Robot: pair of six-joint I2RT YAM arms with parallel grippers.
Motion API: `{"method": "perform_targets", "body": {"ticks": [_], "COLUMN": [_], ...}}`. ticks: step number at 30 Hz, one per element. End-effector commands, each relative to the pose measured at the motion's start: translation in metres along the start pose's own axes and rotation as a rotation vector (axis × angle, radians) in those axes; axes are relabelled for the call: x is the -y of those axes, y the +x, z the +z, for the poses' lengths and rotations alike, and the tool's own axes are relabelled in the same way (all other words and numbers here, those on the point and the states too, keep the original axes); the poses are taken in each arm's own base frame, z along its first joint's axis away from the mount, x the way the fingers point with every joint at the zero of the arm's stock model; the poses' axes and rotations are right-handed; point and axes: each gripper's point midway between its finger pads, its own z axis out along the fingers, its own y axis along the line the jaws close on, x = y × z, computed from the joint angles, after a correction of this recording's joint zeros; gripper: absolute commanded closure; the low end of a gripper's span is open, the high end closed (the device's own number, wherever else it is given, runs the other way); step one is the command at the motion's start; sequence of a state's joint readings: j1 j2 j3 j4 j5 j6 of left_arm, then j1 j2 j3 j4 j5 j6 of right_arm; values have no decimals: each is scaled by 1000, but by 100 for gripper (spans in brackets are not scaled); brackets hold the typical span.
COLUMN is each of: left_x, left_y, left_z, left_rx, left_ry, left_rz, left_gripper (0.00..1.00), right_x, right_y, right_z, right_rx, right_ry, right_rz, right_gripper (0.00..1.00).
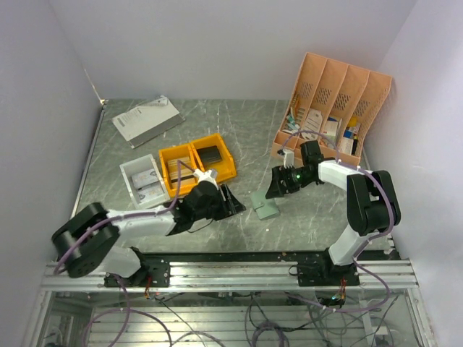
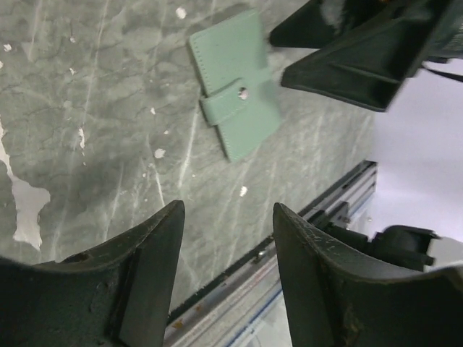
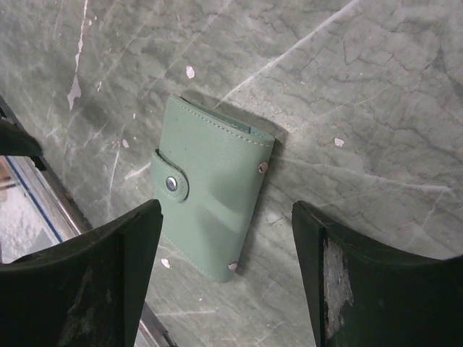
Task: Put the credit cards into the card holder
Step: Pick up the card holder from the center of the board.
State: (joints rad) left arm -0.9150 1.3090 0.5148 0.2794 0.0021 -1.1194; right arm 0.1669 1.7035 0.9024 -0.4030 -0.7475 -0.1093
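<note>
The card holder (image 3: 210, 202) lies flat on the grey marbled surface (image 1: 239, 137), folded shut with its strap snapped down over the front. It sits between the two tools, much nearer the right one.

The right tool (image 3: 226, 215) hangs just above it with the jaws spread wide and nothing in them. In the right wrist view the holder shows in the gap between the two fingers, its strap side towards the left-hand finger (the fingers do not appear to touch it, though how close they hang I cannot tell).

The left tool (image 2: 227, 217) is open too, its jaws set somewhat apart and holding nothing. The holder lies out ahead of its fingertips, apart from them, with bare surface between. From this tool's own view the right tool's dark fingers stand just beside the far edge of the holder.

Just beyond the left tool's wrist stand two orange bins (image 1: 197, 168), with a white bin (image 1: 142, 181) to their left; the right orange bin holds a dark block and the left one tan pieces. Beyond the right tool stands a peach desk organiser (image 1: 333, 108).
</note>
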Motion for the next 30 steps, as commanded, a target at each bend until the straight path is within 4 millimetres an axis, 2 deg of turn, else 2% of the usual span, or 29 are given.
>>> {"method": "perform_targets", "body": {"ticks": [1,11,23,30], "left_x": [19,-6,-30,-44], "left_y": [0,18,29,34], "left_z": [29,73,101,107], "left_rx": [11,-48,-94,-107], "left_ry": [42,-105,-186,-224], "left_rz": [1,69,113,131], "left_gripper": [38,42,50,61], "right_x": [3,2,1,-9], "right_y": [4,12,24,24], "right_z": [6,17,27,26], "right_rx": [-6,-38,-79,-80], "right_ry": [10,-29,-55,-99], "right_rz": [19,60,93,86], "right_gripper": [29,40,47,58]}}
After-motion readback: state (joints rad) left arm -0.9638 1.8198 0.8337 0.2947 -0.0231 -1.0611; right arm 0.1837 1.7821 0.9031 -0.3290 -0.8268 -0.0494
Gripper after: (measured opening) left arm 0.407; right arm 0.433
